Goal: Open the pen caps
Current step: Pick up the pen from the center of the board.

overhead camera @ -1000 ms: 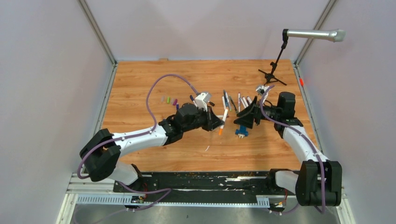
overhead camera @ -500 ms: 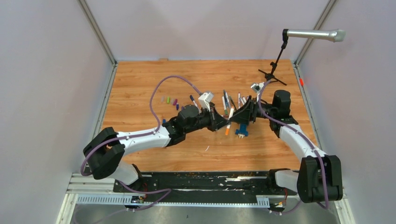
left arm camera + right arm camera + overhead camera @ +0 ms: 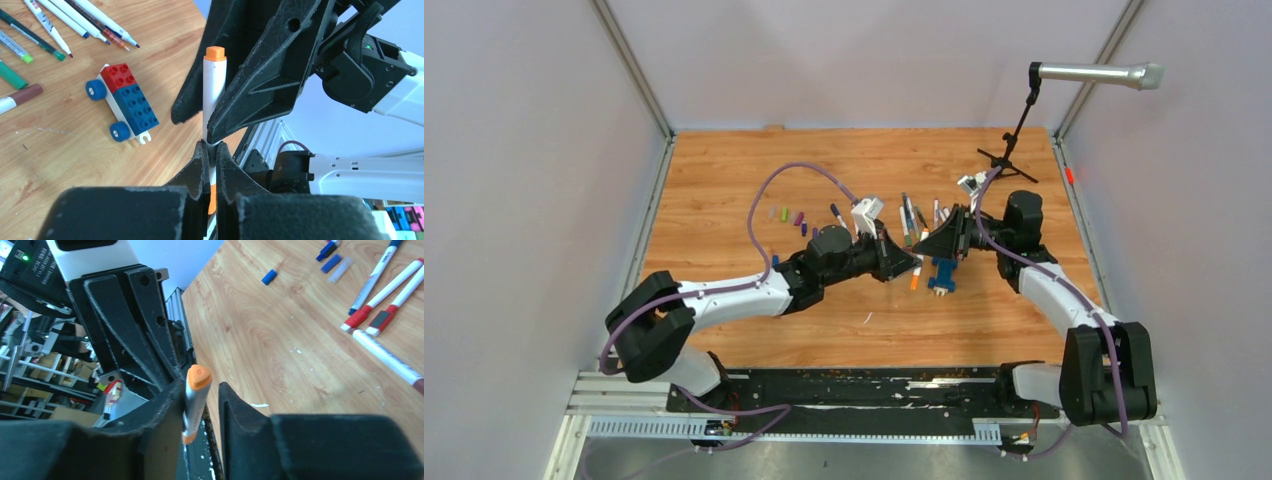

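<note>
Nearest you, both arms reached in from the near edge and met above the middle of the counter (image 3: 724, 170). Your left claw (image 3: 213, 150) was clenched on the white barrel of the orange-ended pen (image 3: 214, 85), holding it clear of the wood. That looked like an anchor grip, giving the other arm something firm to pull against. A longer orange section (image 3: 212, 197) showed behind those fingers, and a short orange tip (image 3: 198, 376) capped the far end. You could not tell from these views which of the two was the cap.

Your right claw (image 3: 201, 387) straddled the tip end. The pen lay against one finger with a visible gap to the other, so that claw was released and gripped nothing yet. It probably needed to clamp before any pull would count.

Below and to the right of the held pen sat a blue-and-red brick car (image 3: 125, 107), close enough to catch a dropped pen. Just beyond it lay the other pens (image 3: 907, 215), some with their ends covered. Toward the left edge, a row of loose caps (image 3: 797, 217) lay well apart from the pens. A microphone stand (image 3: 1014, 150) stood at the far right corner.
</note>
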Motion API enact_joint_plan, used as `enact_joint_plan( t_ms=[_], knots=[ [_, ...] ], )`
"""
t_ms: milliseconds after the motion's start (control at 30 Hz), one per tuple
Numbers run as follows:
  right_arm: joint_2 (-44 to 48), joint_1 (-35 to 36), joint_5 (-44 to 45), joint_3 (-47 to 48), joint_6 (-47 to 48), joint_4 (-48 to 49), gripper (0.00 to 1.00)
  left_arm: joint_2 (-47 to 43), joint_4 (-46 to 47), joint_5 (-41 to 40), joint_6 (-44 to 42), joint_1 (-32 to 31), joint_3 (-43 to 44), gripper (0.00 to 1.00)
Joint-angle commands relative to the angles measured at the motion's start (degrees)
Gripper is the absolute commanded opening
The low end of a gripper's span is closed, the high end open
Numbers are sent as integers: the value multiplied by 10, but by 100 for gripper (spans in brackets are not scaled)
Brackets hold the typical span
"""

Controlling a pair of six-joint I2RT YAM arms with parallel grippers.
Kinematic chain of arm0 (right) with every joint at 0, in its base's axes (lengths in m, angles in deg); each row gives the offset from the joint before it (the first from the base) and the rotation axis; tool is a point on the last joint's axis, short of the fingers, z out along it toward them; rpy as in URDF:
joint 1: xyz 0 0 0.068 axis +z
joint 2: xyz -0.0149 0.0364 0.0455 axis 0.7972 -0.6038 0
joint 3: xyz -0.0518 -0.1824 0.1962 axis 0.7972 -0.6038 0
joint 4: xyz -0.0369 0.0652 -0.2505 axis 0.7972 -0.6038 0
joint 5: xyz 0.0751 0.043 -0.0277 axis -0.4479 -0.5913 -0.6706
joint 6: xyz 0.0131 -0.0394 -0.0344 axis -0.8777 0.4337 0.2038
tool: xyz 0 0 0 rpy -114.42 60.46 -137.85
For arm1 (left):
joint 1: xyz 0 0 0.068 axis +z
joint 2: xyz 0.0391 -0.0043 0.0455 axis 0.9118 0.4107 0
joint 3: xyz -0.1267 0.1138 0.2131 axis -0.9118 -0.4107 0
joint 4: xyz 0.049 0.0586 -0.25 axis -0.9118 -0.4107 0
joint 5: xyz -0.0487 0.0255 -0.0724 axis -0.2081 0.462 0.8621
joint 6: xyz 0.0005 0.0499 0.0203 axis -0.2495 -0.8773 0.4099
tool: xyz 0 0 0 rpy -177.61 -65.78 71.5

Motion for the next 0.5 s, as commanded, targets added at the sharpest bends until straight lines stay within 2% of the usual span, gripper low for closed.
enact_joint_plan(
  t_ms=[0, 67, 100, 267, 333, 367, 467],
  knots=[
    [-6, 11, -2, 2, -18, 36, 22, 5, 32, 2, 6, -5, 22, 0],
    [-6, 12, -6, 3, -19, 41, 7, 5, 32, 3, 7, -5, 21, 7],
    [-6, 11, -7, 4, -18, 41, 1, 4, 32, 5, 7, -5, 20, 14],
    [1, 10, -11, 12, -16, 38, 0, 3, 46, 42, -4, -4, 6, 58],
    [6, 8, -11, 11, -16, 37, 0, 7, 74, 61, 1, -4, -10, 70],
    [8, 8, -11, 10, -16, 37, 0, 9, 91, 70, 5, -4, -17, 73],
    [10, 6, -9, 10, -16, 36, 0, 22, 114, 88, 16, -4, -26, 74]
  ],
)
